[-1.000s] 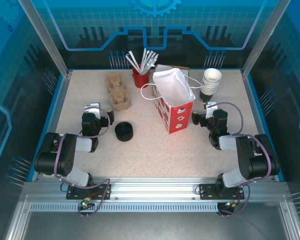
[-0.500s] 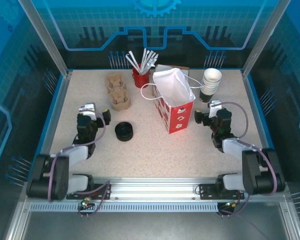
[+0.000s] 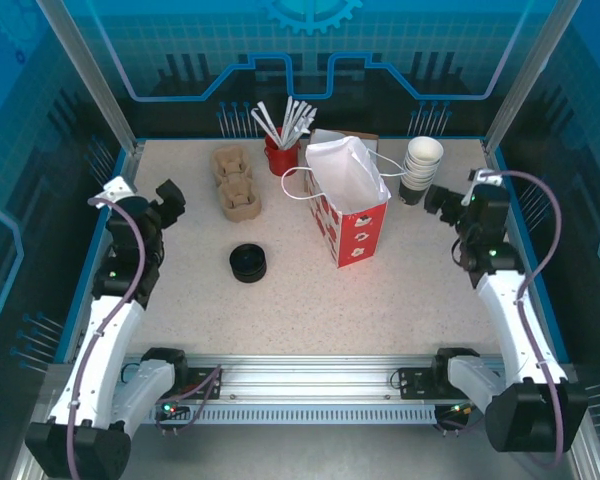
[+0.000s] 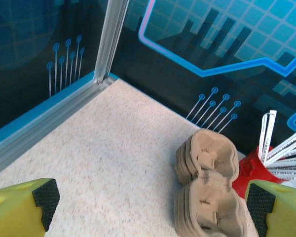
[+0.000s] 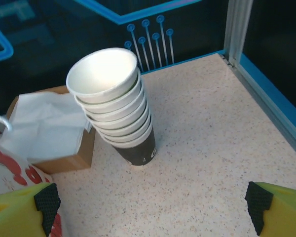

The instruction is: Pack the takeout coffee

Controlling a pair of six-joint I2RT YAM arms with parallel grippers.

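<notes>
One paper bag (image 3: 352, 215), one black lid stack (image 3: 248, 263) left of it, one cup stack (image 3: 421, 165) right. The left gripper (image 3: 163, 197) and right gripper (image 3: 438, 197) gape empty.

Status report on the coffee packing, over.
Left gripper open, empty, aimed at cup carriers. Right gripper open, empty, aimed at lidless cup stack. Bag upright mid-table, black lids left of it, apart.
</notes>
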